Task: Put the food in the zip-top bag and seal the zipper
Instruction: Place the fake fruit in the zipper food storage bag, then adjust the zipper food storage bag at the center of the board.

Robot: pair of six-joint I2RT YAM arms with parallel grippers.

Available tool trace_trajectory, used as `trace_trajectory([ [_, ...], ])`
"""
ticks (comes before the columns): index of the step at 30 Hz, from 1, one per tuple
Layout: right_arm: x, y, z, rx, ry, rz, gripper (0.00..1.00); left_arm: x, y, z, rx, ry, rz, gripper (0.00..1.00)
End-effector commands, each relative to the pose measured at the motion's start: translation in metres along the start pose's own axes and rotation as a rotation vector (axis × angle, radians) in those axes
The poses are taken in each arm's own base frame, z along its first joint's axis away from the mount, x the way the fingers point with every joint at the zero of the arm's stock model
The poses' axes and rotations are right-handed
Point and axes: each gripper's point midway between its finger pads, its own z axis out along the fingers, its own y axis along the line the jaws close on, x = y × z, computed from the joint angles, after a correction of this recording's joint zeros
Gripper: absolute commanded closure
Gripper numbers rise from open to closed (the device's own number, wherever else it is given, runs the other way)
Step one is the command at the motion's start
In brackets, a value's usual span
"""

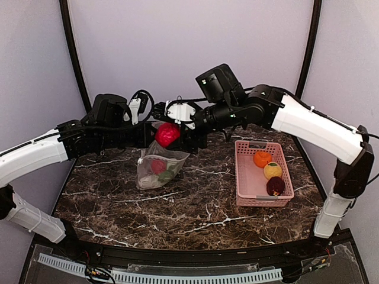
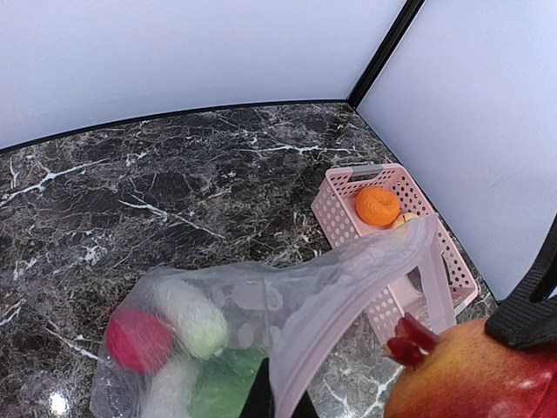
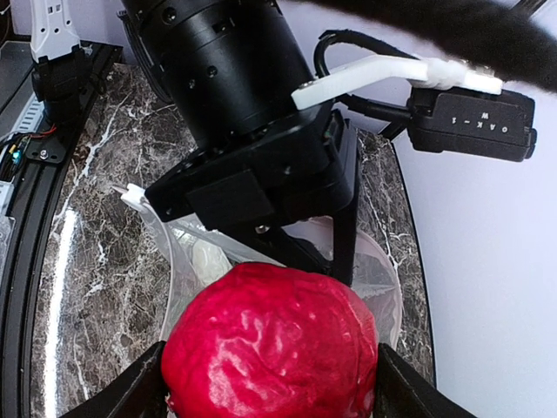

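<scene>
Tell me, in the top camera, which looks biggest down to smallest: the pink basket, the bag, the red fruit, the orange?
1. basket
2. bag
3. red fruit
4. orange
The red fruit hangs high up, nearer the camera, so its lead over the orange is unsure.

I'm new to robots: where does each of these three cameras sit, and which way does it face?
Top external: fixed above and behind the arms, looking down on the table; left arm and right arm meet over the zip-top bag.
Left wrist: rides the left arm, looking down into the bag's mouth, pink basket beyond; a sliver of the left fingers at the bottom.
Right wrist: rides the right arm, looking down past the red fruit between the right fingers, toward the left arm's wrist.
Shared: all three show bag and fruit.
</scene>
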Motion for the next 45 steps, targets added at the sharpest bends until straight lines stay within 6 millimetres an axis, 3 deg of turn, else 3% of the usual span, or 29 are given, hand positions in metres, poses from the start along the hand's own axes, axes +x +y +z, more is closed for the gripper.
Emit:
trace_trajectory([
  [1, 0.013, 0.001, 0.008, 0.014, 0.028, -0.013, 0.25, -0.008, 0.0, -0.008, 0.011, -0.036, -0.01, 0.99],
  [5, 0.023, 0.001, 0.022, 0.028, 0.042, -0.014, 0.24, -0.012, -0.006, -0.012, 0.043, -0.053, -0.025, 0.99],
  [8, 0.026, -0.014, 0.03, 0.089, 0.061, 0.017, 0.17, -0.015, -0.008, -0.015, 0.057, -0.065, -0.032, 0.99],
  [11, 0.01, -0.026, 0.023, 0.068, 0.021, 0.092, 0.05, -0.015, -0.007, -0.016, 0.053, -0.065, -0.031, 0.99],
  [15, -0.008, -0.012, 0.012, -0.044, -0.024, 0.092, 0.01, -0.012, -0.005, -0.015, 0.043, -0.061, -0.044, 0.99],
  [19, -0.008, 0.01, -0.008, -0.12, -0.054, 0.039, 0.02, -0.009, -0.003, -0.014, 0.045, -0.062, -0.057, 0.99],
  [26, 0.011, 0.066, -0.037, -0.354, -0.064, -0.087, 0.19, -0.002, 0.002, -0.012, 0.029, -0.052, -0.048, 0.99],
  [29, 0.019, 0.071, -0.034, -0.368, -0.04, -0.111, 0.25, -0.004, 0.001, -0.012, 0.03, -0.057, -0.041, 0.99],
  [33, 0.032, 0.061, -0.017, -0.316, 0.029, -0.121, 0.27, -0.002, 0.0, -0.01, 0.037, -0.047, -0.043, 0.99],
  [40, 0.056, 0.061, 0.009, -0.318, 0.129, -0.112, 0.43, -0.003, 0.002, -0.015, 0.021, -0.043, -0.032, 0.99],
  [42, 0.06, 0.057, 0.014, -0.3, 0.152, -0.113, 0.57, -0.003, 0.003, -0.017, 0.013, -0.033, -0.018, 0.96],
  [43, 0.059, 0.055, 0.015, -0.289, 0.156, -0.112, 0.7, 0.002, 0.004, -0.017, 0.007, -0.005, -0.006, 0.94],
  [44, 0.058, 0.052, 0.015, -0.275, 0.157, -0.116, 0.81, -0.003, 0.001, -0.02, 0.012, -0.002, 0.022, 0.87],
  [45, 0.056, 0.048, 0.014, -0.257, 0.153, -0.119, 0.89, 0.008, 0.004, -0.02, -0.004, 0.056, 0.047, 0.82],
])
